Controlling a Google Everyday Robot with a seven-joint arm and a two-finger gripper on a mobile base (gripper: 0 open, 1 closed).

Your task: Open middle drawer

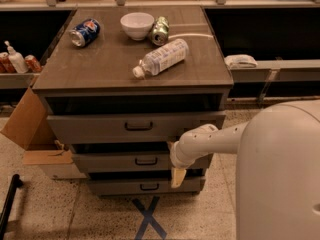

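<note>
Hanging beside middle drawer [120, 162] of 3: pincer [178, 177].

The grey-brown cabinet top [100, 69] carries a white bowl [137, 25] near its back edge. A green can [160, 30] lies just right of the bowl, and a blue Pepsi can [84, 32] lies on its side well to the bowl's left. A clear plastic bottle [160, 58] lies on its side in front of the bowl. The gripper [177, 176] hangs far below the bowl, at the cabinet's front.
</note>
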